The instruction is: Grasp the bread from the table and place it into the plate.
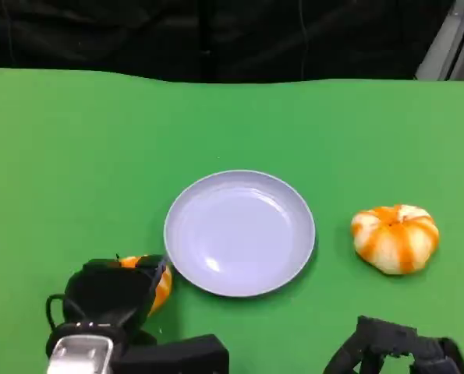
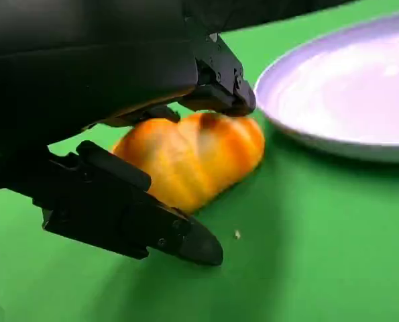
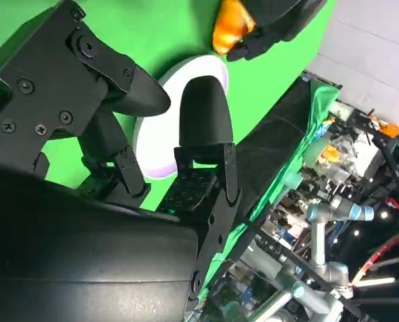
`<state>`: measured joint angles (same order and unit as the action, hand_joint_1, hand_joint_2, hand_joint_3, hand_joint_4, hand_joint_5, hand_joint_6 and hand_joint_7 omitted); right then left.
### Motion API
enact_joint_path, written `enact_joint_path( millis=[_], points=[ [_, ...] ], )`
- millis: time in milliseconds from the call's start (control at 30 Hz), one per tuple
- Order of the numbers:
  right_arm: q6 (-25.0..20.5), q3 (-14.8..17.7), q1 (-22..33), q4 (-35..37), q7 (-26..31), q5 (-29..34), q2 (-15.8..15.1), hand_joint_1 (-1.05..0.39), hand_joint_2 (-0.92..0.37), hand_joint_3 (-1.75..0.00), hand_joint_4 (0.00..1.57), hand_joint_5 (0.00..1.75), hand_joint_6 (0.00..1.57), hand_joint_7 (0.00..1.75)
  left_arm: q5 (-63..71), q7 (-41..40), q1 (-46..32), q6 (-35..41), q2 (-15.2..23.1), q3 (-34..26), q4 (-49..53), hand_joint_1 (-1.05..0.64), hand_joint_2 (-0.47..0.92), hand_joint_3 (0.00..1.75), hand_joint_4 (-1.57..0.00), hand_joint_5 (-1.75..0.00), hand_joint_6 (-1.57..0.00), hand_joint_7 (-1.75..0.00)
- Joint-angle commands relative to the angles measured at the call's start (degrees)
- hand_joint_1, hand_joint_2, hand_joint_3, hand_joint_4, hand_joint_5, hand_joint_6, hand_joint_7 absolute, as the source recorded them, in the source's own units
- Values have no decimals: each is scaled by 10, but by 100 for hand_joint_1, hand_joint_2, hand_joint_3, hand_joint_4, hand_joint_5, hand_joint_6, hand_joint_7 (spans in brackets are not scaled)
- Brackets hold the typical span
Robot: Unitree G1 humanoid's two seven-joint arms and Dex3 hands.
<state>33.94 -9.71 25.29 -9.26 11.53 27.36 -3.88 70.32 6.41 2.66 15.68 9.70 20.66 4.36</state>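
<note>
Hidden parts: your left hand [image 1: 111, 292] covers most of the near bread [image 1: 160, 284] in the head view, so you see just an orange sliver of it at the hand's right edge.
Cut off: your right hand [image 1: 395, 347] runs off the lower edge of the head view, and the plate [image 2: 340, 87] is cropped by the frame in the left wrist view.
Hard to make out: in the right wrist view an orange patch, partly under black fingers, sits past the plate [image 3: 179, 100]; you cannot tell more of it than its colour.
Breads counted: two, both orange with pale stripes. One is under your left hand, the other bread [image 1: 395, 238] sits alone on the green table [image 1: 76, 156].
Plates counted: one, pale lilac and bare, between the two breads.
Near bread position: it lies on the table just beside the plate's near-left rim, outside the plate; whether it touches the rim, you cannot tell.
Other bread position: on the table to the plate's right, apart from it and away from your right hand.
Left hand state: fingers [image 2: 152, 231] lie on either side of the near bread [image 2: 192, 157] in the left wrist view, one touching its top, one low beside it; open around the bread.
Right hand state: fingers [image 3: 202, 114] nearly closed with nothing between them, low near the table's front edge.
Background: dark cloth behind the table; lab equipment blurred in the right wrist view.
</note>
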Motion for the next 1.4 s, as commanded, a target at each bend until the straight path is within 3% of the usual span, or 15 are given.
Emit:
enact_joint_path(
  millis=[33,267,300,367,433,467,500,533,567,633,733,833,1133,1233,1400],
  points=[
    [0,0,8,-8,4,2,-5,-14,-23,-137,91,153,90,112,-6,-13,7,37,5,14,37,-58,92,1,-52,-13,-35,-1],
    [1,1,9,-8,4,2,-5,-13,-23,-136,91,155,90,112,-32,-45,12,45,15,29,68,-50,92,3,-74,-26,-40,-3],
    [1,0,9,-8,4,2,-5,-13,-23,-136,91,155,90,112,-41,-67,12,30,21,29,76,-47,92,3,-74,-42,-46,-2],
    [1,0,9,-8,5,3,-5,-12,-23,-136,91,155,90,112,-73,-120,8,-11,31,21,88,-34,92,12,-72,-114,-84,-8],
    [-1,0,9,-9,4,4,-5,-12,-24,-136,90,155,90,112,-107,-188,3,-64,45,9,97,-27,92,13,-77,-158,-114,-14],
    [-2,0,8,-8,4,5,-5,-12,-24,-135,90,156,90,112,-118,-213,2,-81,50,6,101,-25,92,13,-80,-166,-122,-18],
    [-2,0,8,-8,4,5,-5,-12,-24,-135,91,156,90,112,-128,-230,2,-93,54,5,103,-24,92,14,-81,-170,-119,-37],
    [-2,0,7,-7,5,5,-4,-12,-24,-135,90,156,90,112,-139,-243,1,-104,58,1,104,-24,92,18,-81,-173,-100,-83],
    [-1,0,7,-7,5,5,-4,-12,-24,-135,90,156,90,112,-148,-251,1,-111,60,-1,105,-23,92,21,-80,-174,-87,-112],
    [0,-1,5,-6,5,5,-4,-12,-24,-135,89,155,90,112,-174,-286,-4,-142,65,-13,105,-21,90,31,-81,-174,-79,-135],
    [-3,-2,4,-6,5,4,-3,-12,-24,-136,90,153,90,112,-202,-342,-7,-192,73,-26,111,-21,68,79,-83,-175,-83,-133],
    [-6,-3,4,-6,5,4,-1,-12,-23,-136,91,156,90,112,-216,-380,-5,-232,81,-30,122,-20,57,100,-85,-175,-86,-130],
    [-8,-4,2,-6,6,5,0,-12,-23,-137,91,158,90,113,-215,-416,2,-272,86,-29,122,-20,53,106,-85,-175,-86,-131],
    [-8,-4,0,-5,7,5,1,-11,-23,-136,91,154,90,112,-214,-450,12,-324,85,-24,99,-12,32,133,-93,-173,-90,-132],
    [-8,-3,2,-7,5,3,-3,-10,-24,-135,92,150,91,111,-217,-441,33,-347,65,-12,96,-13,26,140,-94,-170,-91,-130]
  ],
)
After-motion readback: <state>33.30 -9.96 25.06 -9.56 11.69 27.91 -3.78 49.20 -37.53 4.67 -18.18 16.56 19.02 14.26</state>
